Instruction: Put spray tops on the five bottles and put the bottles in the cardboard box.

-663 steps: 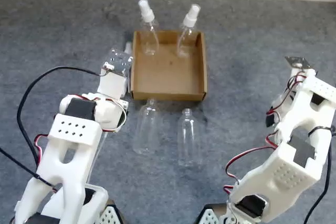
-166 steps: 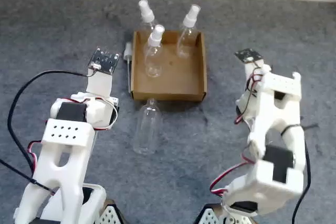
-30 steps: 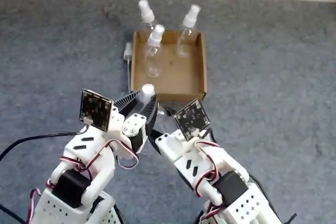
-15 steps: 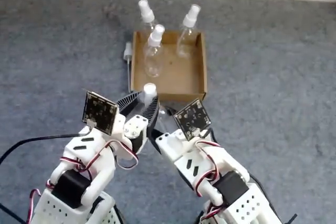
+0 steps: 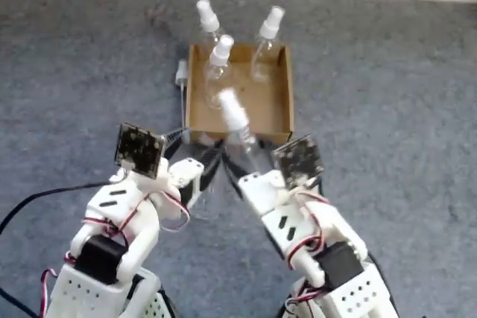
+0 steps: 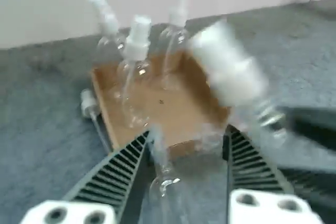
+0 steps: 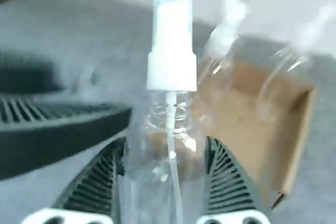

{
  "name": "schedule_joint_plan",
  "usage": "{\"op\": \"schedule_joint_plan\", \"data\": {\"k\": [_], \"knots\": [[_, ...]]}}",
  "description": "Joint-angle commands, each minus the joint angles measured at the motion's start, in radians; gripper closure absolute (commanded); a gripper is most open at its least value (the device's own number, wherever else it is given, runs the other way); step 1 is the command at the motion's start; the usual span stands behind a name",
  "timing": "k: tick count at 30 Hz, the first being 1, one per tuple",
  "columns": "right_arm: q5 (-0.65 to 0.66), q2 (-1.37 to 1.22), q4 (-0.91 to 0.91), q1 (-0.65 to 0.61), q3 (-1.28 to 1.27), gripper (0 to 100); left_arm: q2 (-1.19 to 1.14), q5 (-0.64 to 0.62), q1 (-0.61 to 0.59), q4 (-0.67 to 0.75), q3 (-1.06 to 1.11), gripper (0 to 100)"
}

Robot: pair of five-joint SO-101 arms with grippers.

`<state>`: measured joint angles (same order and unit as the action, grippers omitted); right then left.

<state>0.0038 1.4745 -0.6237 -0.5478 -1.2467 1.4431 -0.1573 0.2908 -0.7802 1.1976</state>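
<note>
Right tool (image 7: 165,153), clamped on the body of a clear plastic bottle with a white spray top (image 7: 169,77), which leans toward the brown cardboard box (image 5: 286,98); left tool (image 6: 189,132), spread wide. We count three capped clear bottles (image 5: 216,72) boxed. We judge the held one the fourth. What looks like an uncapped clear bottle (image 6: 160,182) under the left tool and a loose white spray top (image 5: 181,74) beside the box are left to join.

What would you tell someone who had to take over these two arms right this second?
Right gripper: shut on a capped bottle, held just in front of the cardboard box.
Left gripper: open, straddling the uncapped bottle lying on the table.
Done: three capped bottles stand in the box.
Left: box the held bottle, fit the loose spray top beside the box onto the uncapped one, and box that too.
</note>
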Motion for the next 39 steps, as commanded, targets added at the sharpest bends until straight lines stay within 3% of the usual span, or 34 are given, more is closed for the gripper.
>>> {"op": "schedule_joint_plan", "data": {"k": [1, 5, 9, 17, 21, 30, 39], "knots": [[-0.003, -0.11, 0.041, 0.074, 0.179, 99.5, 0.005, 0.006, -0.059, -0.002, -0.036, 83], [-0.003, -0.369, 0.071, 0.12, 0.367, 99.5, 0.005, 0.005, -0.107, 0.002, -0.033, 83], [-0.003, -0.627, 0.223, 0.174, 0.512, 99.5, 0.005, 0.003, -0.173, 0.003, -0.033, 83], [-0.003, -1.017, 0.429, 0.189, 0.631, 99.5, 0.005, 0.003, -0.234, 0.003, -0.001, 83], [-0.002, -1.106, 0.487, 0.189, 0.63, 99.5, 0.005, 0.006, -0.232, 0.003, -0.001, 83], [-0.003, -1.155, 1.049, 0.2, 0.409, 99.5, 0.005, 0.008, -0.231, 0.005, -0.001, 83], [-0.003, -1.33, 1.268, 0.208, 0.346, 99.5, 0.005, 0.008, -0.231, 0.005, 0.001, 83]]}}
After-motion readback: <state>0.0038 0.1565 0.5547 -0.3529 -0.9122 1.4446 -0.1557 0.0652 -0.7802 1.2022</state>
